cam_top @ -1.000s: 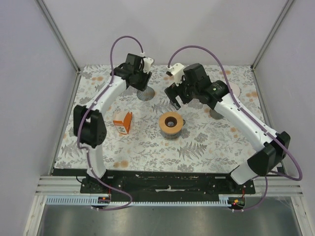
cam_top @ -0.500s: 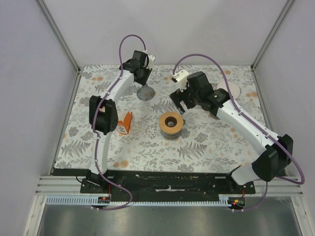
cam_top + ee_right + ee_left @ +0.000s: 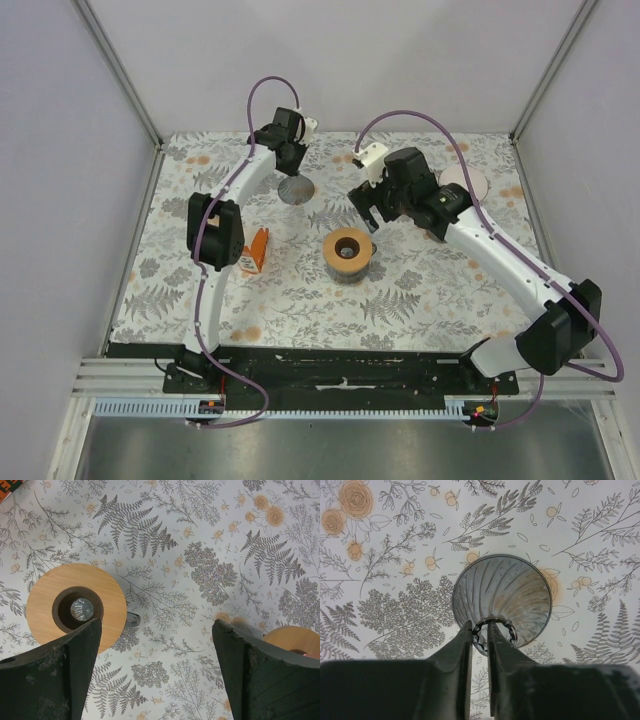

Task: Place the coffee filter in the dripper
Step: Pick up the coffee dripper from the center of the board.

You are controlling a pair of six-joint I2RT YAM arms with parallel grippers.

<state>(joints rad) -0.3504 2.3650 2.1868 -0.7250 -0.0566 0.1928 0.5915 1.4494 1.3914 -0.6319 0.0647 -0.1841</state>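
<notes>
Coffee filter (image 3: 463, 179) looks to be the ribbed cone standing narrow end up at the back left of the table (image 3: 300, 300), well apart from the dripper (image 3: 348, 250), so it could easily get crumpled or missed when pinched, given the right gripper (image 3: 156, 625) is held wide apart near the dripper and the left gripper (image 3: 480, 627) is clamped on the ribbed cone (image 3: 505, 590).

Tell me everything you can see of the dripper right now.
The dripper is a flat round ring, orange-tan and wood-like, with a dark centre hole. In the right wrist view something shiny glints down the hole. It sits upright and level on a darker base near mid-table, and a small grey stub pokes out beneath its rim. No filter is in it. The open right tool hangs above it and appears clear of it. The orange packet and the grey cone lie apart from it.
</notes>
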